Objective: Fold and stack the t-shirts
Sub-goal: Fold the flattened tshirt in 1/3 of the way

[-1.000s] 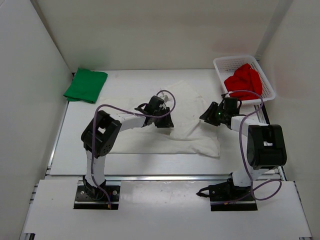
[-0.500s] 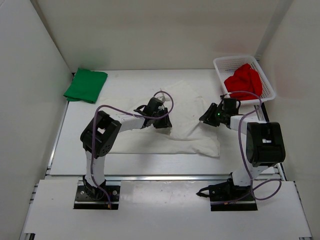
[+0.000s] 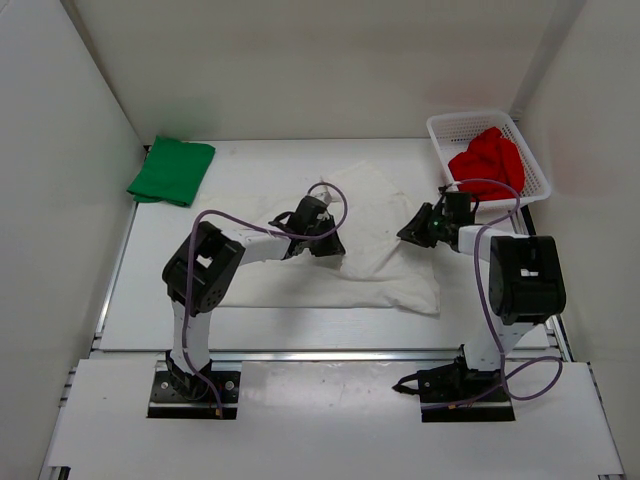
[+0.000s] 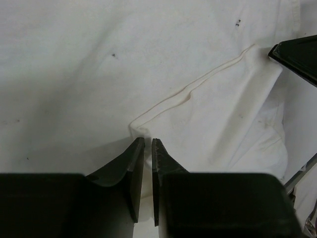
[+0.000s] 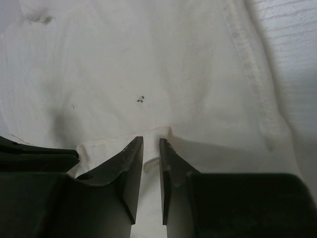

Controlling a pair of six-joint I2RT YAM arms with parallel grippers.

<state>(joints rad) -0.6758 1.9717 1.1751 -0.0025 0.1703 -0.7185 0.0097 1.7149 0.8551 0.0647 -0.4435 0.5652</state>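
Observation:
The white t-shirt (image 3: pixel 375 225) lies spread and partly folded in the middle of the table. My left gripper (image 3: pixel 325 243) is low near its middle, shut on a hem corner of the white cloth (image 4: pixel 163 106), with cloth between the fingertips (image 4: pixel 147 141). My right gripper (image 3: pixel 413 228) is at the shirt's right edge, closing on a fold of the same shirt (image 5: pixel 148 74), with cloth between the tips (image 5: pixel 151 140). The green t-shirt (image 3: pixel 172 170) lies folded at the far left. The red t-shirt (image 3: pixel 488 160) is bunched in the basket.
A white mesh basket (image 3: pixel 440 135) stands at the far right corner. White walls close the table in on the left, back and right. The tip of my right gripper shows in the left wrist view (image 4: pixel 297 57).
The right gripper has shifted slightly toward the back with the shirt edge. The left gripper has barely moved. Both have closed further on the white shirt.

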